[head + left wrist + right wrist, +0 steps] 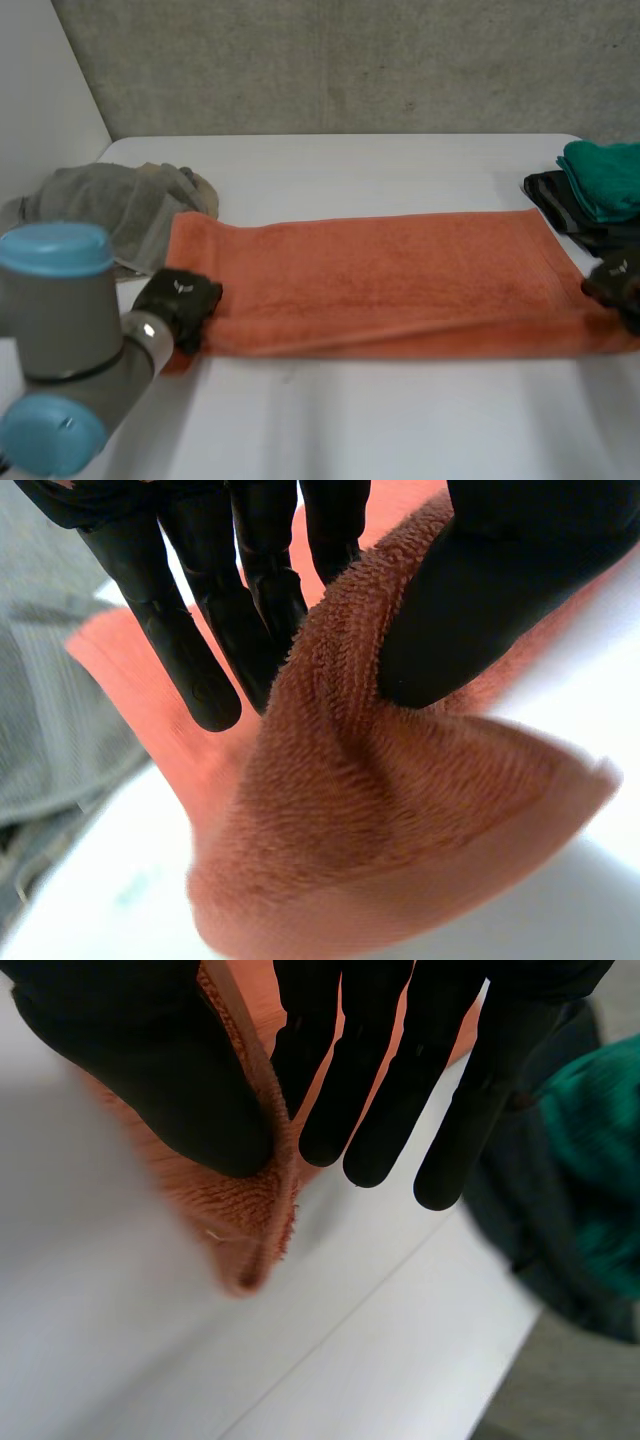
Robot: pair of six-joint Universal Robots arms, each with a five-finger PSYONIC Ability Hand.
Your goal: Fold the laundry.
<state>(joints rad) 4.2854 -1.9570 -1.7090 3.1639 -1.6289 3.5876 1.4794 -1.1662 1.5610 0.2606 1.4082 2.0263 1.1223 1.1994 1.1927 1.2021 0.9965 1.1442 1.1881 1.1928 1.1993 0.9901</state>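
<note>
Found a crumpled grey cloth [110, 205] heaped at the far left of the white table [350, 430], touching the far left corner of the orange towel [380, 280]. Saw a folded green cloth [605, 175] stacked on a dark garment [560, 205] at the table's right edge, just beside the towel's far right corner. Found both piles hemming in the towel's short ends.

Found the towel spread flat across the middle of the table, with the long axis running left to right and the short ends pointing at the two piles.

Caught the left hand [180, 300] at the near left corner, pinching bunched terry between thumb and fingers. Caught the right hand [615, 280] at the near right corner, nipping the towel's edge between thumb and straight fingers.
</note>
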